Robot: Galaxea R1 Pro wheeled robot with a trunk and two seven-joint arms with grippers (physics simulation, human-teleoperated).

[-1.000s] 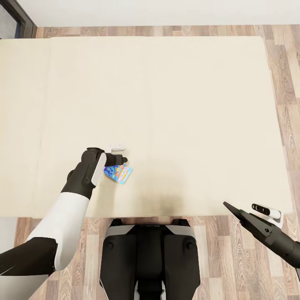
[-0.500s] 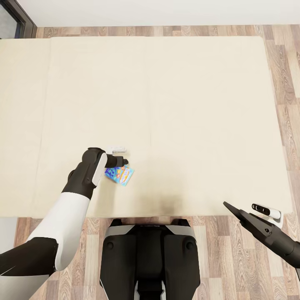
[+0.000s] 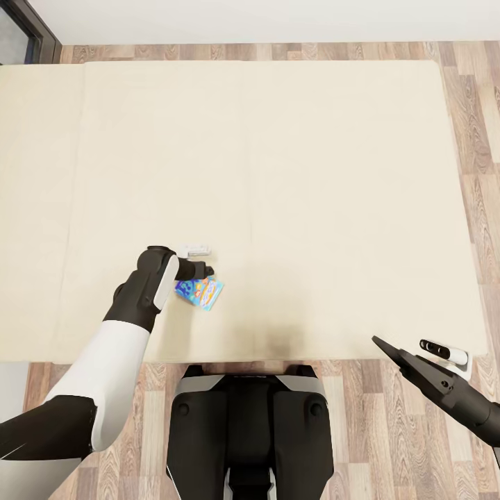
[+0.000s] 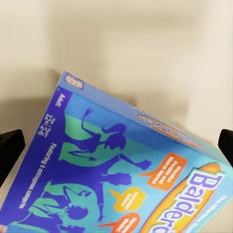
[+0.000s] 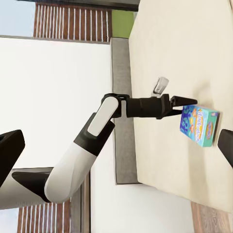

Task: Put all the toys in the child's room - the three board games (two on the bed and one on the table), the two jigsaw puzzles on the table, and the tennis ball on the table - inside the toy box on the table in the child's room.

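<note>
We start with the board game (image 3: 199,292), a small blue box with cartoon print lying flat on the bed (image 3: 312,173), close to the near edge and just ahead of our base. In the left wrist view the box (image 4: 121,179) sits between the two dark fingertips, which stand wide apart at either side of the frame, so the left claw (image 3: 205,267) is open and holds nothing. From the right wrist view that claw (image 5: 184,102) hovers right at the box (image 5: 199,125), at its far edge; we cannot tell whether it touches.

We judge the step in hand to be the grasp of this box. To do it well, we should bring the fingers down so that they straddle the box across its narrow side, low enough to catch the sides and not the lid alone, and close only when both pads face the edges squarely. The box lies at an angle to the fingers, so a small wrist turn would help. The mattress may give under pressure.

Our right claw (image 3: 380,344) waits over the floor (image 3: 479,139) past the bed's near corner, well apart; its fingertips show spread and empty in its own view.
</note>
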